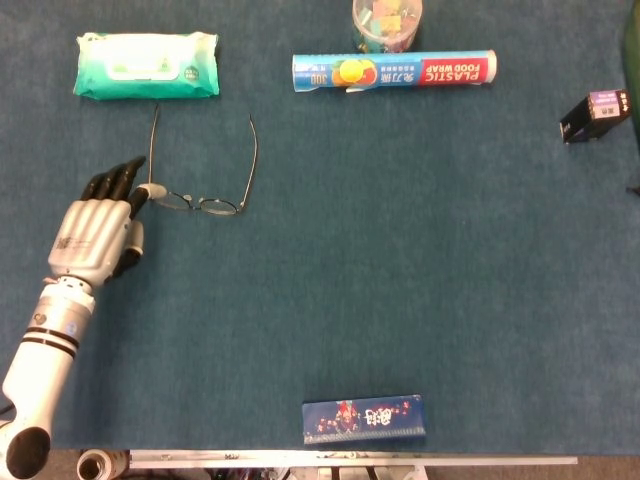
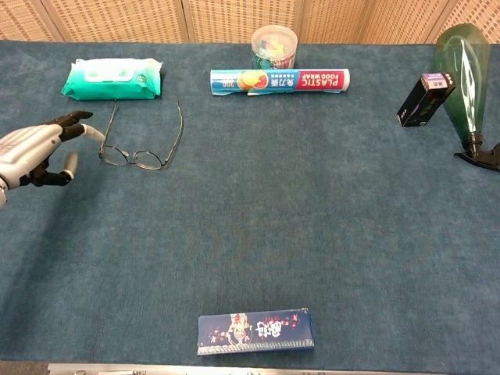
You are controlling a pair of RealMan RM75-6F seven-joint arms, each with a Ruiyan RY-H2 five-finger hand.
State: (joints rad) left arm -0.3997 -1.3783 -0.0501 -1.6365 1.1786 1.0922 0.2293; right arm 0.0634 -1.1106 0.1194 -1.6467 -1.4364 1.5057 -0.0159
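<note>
Table cover [image 1: 400, 280]: matt, napped blue cloth. Glasses [image 1: 200, 190]: thin wire frame, probably metal. Left hand [image 1: 100, 235]: smooth silver shell, black fingers. Wipes pack [image 1: 147, 65]: glossy plastic film.

Even, soft overhead light on both views, faint shadows, no glare, slightly grainy but sharp.

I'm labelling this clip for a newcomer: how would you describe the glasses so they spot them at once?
Start at the green wipes pack in the table's far left corner. Just in front of it lie the glasses, temples open and pointing toward the pack, with the left hand at one lens. They are the only thin wire thing here; everything else is a box, pack, roll or tub.
</note>
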